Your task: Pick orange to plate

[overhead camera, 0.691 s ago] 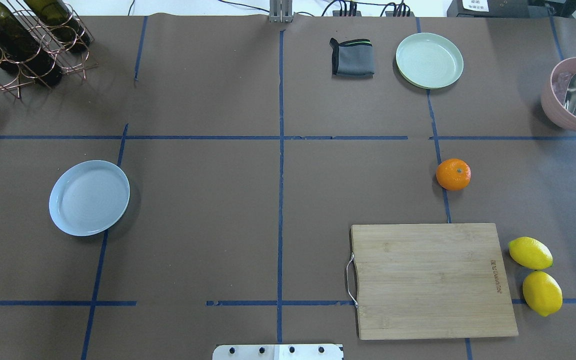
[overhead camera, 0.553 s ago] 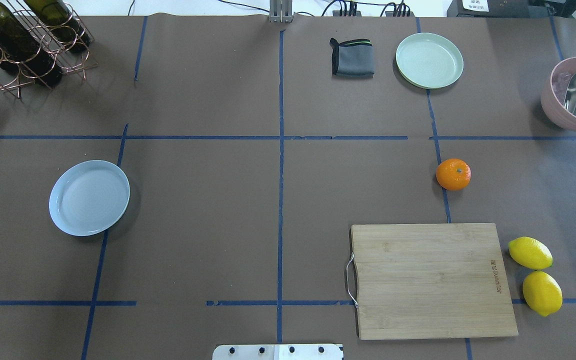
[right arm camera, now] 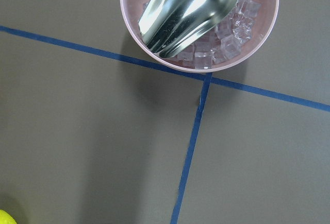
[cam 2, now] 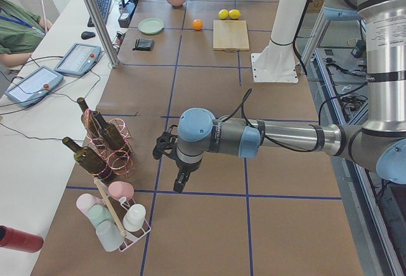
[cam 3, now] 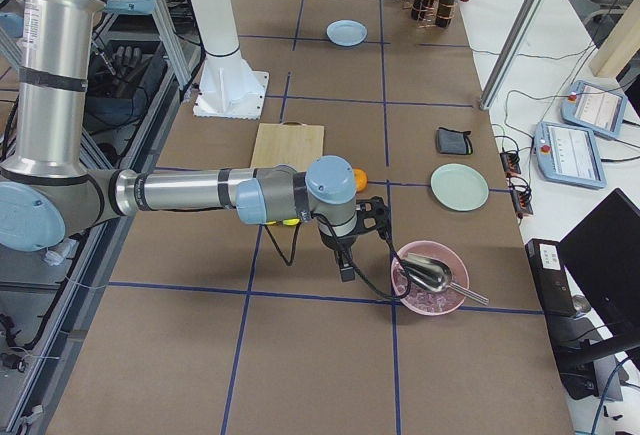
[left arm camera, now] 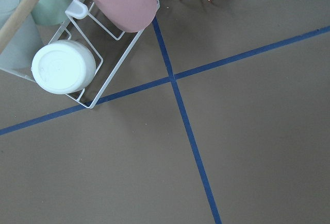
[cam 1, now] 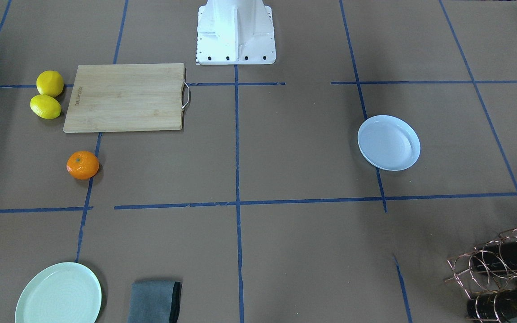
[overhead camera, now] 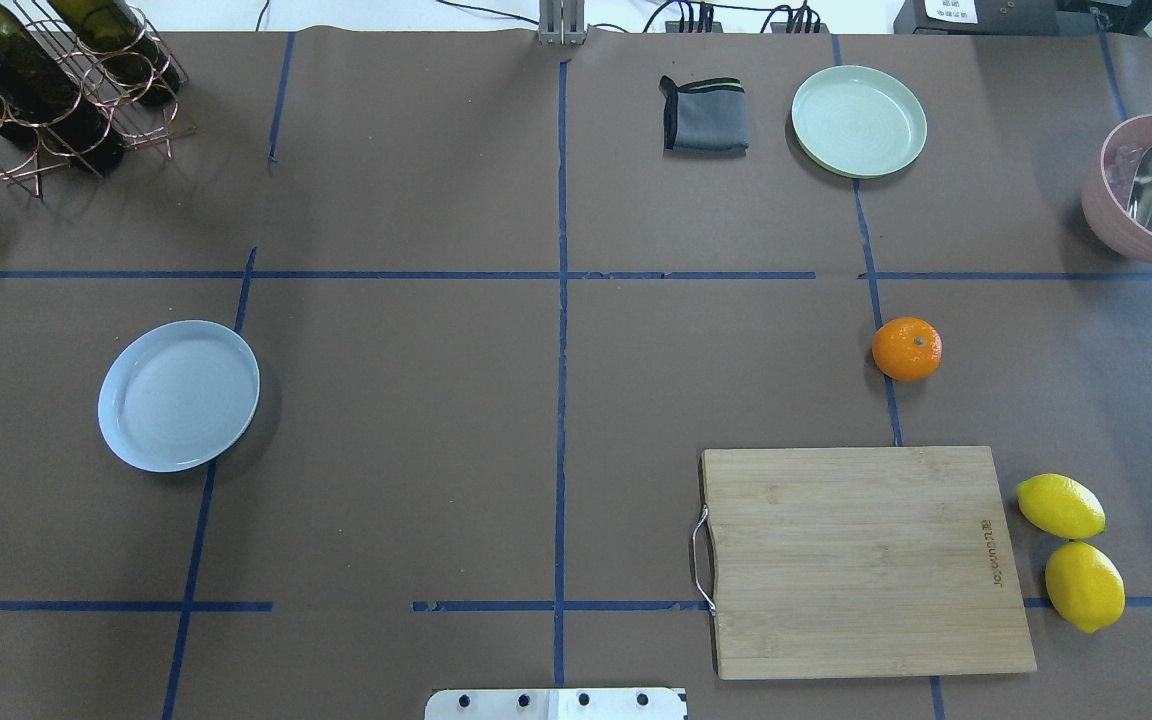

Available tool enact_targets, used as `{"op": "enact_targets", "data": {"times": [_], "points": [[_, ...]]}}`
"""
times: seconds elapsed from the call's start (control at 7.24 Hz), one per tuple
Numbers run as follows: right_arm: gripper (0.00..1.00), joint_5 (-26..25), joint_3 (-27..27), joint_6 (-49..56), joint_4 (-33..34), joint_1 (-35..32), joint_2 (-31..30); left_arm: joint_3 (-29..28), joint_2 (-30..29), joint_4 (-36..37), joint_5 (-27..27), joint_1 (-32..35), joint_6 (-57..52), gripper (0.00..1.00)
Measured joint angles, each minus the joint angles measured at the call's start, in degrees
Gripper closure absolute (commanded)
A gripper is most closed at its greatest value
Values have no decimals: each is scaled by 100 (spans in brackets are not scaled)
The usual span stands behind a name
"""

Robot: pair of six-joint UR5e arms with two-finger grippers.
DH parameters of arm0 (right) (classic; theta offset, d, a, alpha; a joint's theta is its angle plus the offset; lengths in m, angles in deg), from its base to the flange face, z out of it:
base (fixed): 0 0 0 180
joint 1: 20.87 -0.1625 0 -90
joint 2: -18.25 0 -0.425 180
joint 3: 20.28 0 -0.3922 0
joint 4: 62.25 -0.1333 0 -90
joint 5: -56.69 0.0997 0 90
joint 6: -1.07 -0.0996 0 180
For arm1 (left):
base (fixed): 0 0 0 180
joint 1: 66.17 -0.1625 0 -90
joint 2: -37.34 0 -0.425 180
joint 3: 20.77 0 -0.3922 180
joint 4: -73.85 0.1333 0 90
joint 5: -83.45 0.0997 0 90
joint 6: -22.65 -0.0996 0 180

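**Table unchanged; orange lies apart from both grippers**

Vs the overhead shots a moment earlier, nothing differs. The small round bright-orange fruit, i.e. the orange (overhead camera: 907, 349), is in the same spot on the brown paper-covered table (overhead camera: 436, 450), touching a blue tape line. The round glossy white-bluish plate (overhead camera: 179, 395) is in the same spot too.

Overhead: the orange is at 3 o'clock of table centre and the plate at 9 o'clock, well apart; the orange is not on the plate. The orange is at 12 o'clock of the rectangular bamboo cutting board (overhead camera: 866, 560), near it, no contact. Two yellow lemons (overhead camera: 1061, 506) sit side by side at 3 o'clock of the board. A pale mint-green dish (overhead camera: 859, 121) and a folded grey cloth (overhead camera: 704, 118) lie twd 12 o'clock of the orange.

The right gripper (cam 3: 380, 218) shows in the side cam only, held over the table just beside the pink bowl (cam 3: 430, 280) of ice cubes w/ a metal scoop. The orange is at approx 11 o'clock of it, near, partly hidden by the wrist. Jaw gap: wide open.

The left gripper (cam 2: 184, 173) shows in the side cam only, near the copper wire bottle rack (cam 2: 104, 139). The orange is at approx 1 o'clock of it, far up the table, well apart. Jaw gap: wide open.
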Motion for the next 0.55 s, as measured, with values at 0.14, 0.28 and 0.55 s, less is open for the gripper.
{"op": "enact_targets", "data": {"times": [0.14,0.28,0.55], "points": [[0,0,0,-16,-47,0,-1,63,-31,-397,-2,-7,9,0],[0,1,3,-26,-66,0,-9,37,-61,-1075,1,-14,28,0],[0,8,19,-25,-81,0,-59,-429,-334,-2792,-187,-27,397,0]]}}
